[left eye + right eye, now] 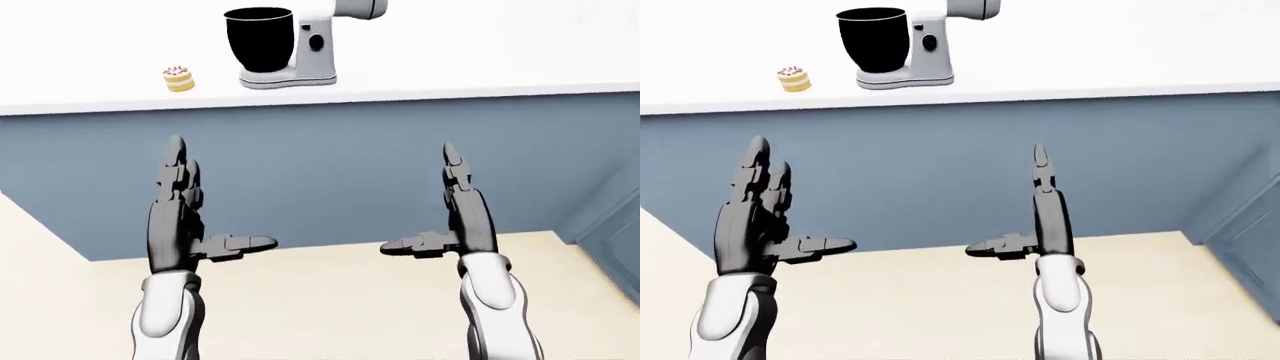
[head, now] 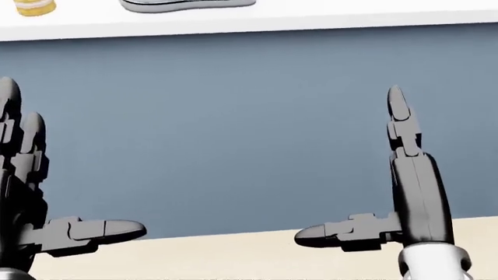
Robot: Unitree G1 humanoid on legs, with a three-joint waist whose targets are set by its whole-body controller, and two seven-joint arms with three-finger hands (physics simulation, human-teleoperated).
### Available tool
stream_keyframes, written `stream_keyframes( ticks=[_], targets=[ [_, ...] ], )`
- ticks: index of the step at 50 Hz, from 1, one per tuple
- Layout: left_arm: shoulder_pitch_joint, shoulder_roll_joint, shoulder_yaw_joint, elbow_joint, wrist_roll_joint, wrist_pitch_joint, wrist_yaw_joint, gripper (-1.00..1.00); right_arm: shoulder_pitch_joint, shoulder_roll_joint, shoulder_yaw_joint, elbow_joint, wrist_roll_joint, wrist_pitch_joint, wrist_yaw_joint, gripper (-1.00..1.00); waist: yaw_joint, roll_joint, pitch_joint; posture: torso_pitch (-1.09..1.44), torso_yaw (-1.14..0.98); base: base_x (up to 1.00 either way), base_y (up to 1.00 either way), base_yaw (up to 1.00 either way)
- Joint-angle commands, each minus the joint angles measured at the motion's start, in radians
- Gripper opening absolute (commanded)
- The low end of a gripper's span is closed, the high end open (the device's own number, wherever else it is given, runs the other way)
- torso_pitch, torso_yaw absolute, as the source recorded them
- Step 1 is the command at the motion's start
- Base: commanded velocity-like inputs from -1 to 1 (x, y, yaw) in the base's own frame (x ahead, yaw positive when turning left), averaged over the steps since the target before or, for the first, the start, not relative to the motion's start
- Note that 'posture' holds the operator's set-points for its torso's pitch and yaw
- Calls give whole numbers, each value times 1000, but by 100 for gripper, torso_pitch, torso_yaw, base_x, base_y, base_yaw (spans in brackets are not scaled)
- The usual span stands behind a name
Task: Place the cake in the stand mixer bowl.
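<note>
Nothing's done yet: your left hand (image 1: 178, 217) and right hand (image 1: 462, 221) hang splayed, empty (cake (image 1: 179, 78) untouched beside the black bowl (image 1: 259, 39)).

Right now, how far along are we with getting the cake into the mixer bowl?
Nothing is done yet. The cake sits on the white counter, apart from and to the left of the stand mixer, whose black bowl shows nothing inside. Nothing is in hand: the left hand and right hand are both open, held up below the counter edge. Left: approach, grasp the cake, drop it in.
</note>
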Motion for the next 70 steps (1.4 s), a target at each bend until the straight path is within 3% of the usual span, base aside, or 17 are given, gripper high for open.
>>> stream_keyframes(
  ticks=[1, 4, 5, 9, 14, 16, 17, 27, 29, 38, 40, 42, 43, 45, 52, 56, 70],
  targets=[
    [-19, 3, -2, -31, -2, -28, -2, 100, -16, -4, -4, -29, -5, -28, -9, 100, -3, -1, -11, 0, 0, 0, 27, 0],
    [-17, 2, -4, -29, 0, -32, -2, 100, -15, -4, -3, -29, -7, -28, -9, 100, -8, -58, -20, 0, 0, 0, 27, 0],
    [-18, 3, -4, -28, 0, -33, -2, 100, -15, -4, -3, -29, -8, -27, -9, 100, -18, -21, -15, 0, 0, 0, 27, 0],
    [-17, 2, -5, -24, 1, -38, -3, 100, -14, -3, -2, -27, -10, -27, -11, 100, -6, -28, -31, 0, 0, 0, 27, 0],
    [-16, 3, -3, -15, 3, -48, -3, 100, -13, -4, -1, -28, -14, -27, -11, 100, -10, 46, -13, 0, 0, 0, 26, 0],
    [-14, 3, -3, -20, 3, -46, -3, 100, -14, -4, 0, -28, -15, -26, -10, 100, -8, 122, -34, 0, 0, 0, 27, 0],
    [-14, 2, -2, -21, 2, -47, -3, 100, -13, -3, 0, -28, -15, -26, -9, 100, -4, 93, -33, 0, 0, 0, 25, 0],
    [-15, 3, 2, -22, 0, -47, -1, 100, -12, -1, 0, -31, -17, -25, -12, 100, -3, -6, -12, 0, 0, 0, 26, 0],
    [-15, 3, 2, -16, 1, -53, 0, 100, -11, -1, 0, -31, -18, -24, -13, 100, -5, -53, -23, 0, 0, 0, 27, 0],
    [-20, 5, 6, -16, 0, -52, 5, 100, -8, 0, 0, -33, -12, -28, -20, 100, -7, 13, -11, 0, 0, 0, 26, 0],
    [-21, 5, 8, -17, -2, -49, 5, 100, -8, 0, 0, -36, -13, -25, -19, 100, -11, 54, -12, 0, 0, 0, 27, 0],
    [-19, 5, 8, -15, -2, -51, 6, 100, -5, 0, -2, -33, -10, -30, -20, 100, -6, 139, -37, 0, 0, 0, 27, 0],
    [-20, 6, 9, -15, -2, -51, 6, 100, -5, 0, -2, -34, -10, -29, -20, 100, 1, 83, -18, 0, 0, 0, 27, 0],
    [-19, 6, 8, -15, -2, -52, 6, 100, -2, 0, -3, -33, -9, -32, -21, 100, 2, 84, -17, 0, 0, 0, 27, 0],
    [-18, 5, 6, -10, 1, -59, 6, 100, 0, -2, -2, -30, -8, -46, -20, 100, 4, -2, -3, 0, 0, 0, 23, 0],
    [-19, 6, 6, -7, 2, -60, 5, 100, 6, -2, -5, -30, -7, -56, -21, 100, 20, -29, -20, 0, 0, 0, 0, 0],
    [-14, 5, 5, -4, 5, -72, 4, 100, 16, 0, 0, -43, -16, -57, -22, 100, 9, 17, -43, 0, 0, 0, 0, 0]
  ],
)
